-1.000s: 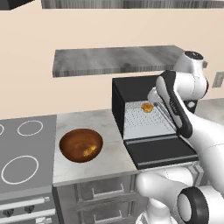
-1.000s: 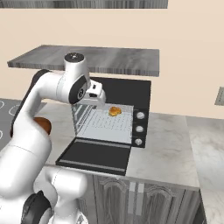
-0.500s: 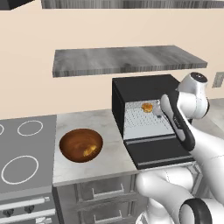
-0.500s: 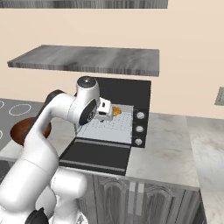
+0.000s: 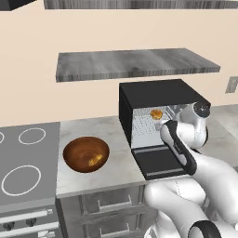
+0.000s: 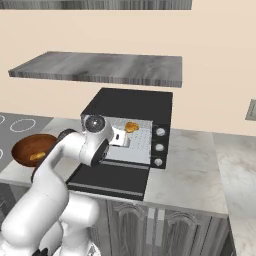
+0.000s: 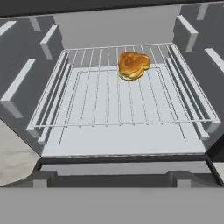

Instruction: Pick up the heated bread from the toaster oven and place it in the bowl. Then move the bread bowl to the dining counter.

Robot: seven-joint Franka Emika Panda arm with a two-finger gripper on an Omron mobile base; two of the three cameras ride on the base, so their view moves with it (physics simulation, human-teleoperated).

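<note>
A grey stovetop [image 5: 25,162] with white ring burners lies at 9 o'clock on the marbled desk [image 5: 116,172]. A grey wall shelf [image 5: 135,62] hangs at 12 o'clock. Drawer fronts [image 5: 102,216] sit below the desk edge. A wall outlet [image 6: 251,110] is at 3 o'clock.

A kitchen (rendered); stove rings [image 5: 25,158]; toaster oven [image 5: 155,118] on counter [image 5: 104,174].

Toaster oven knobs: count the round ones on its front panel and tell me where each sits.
3, seen in the right base view on the toaster oven, stacked down its right-hand front panel: top knob, middle knob, bottom knob. None looks hidden.
</note>
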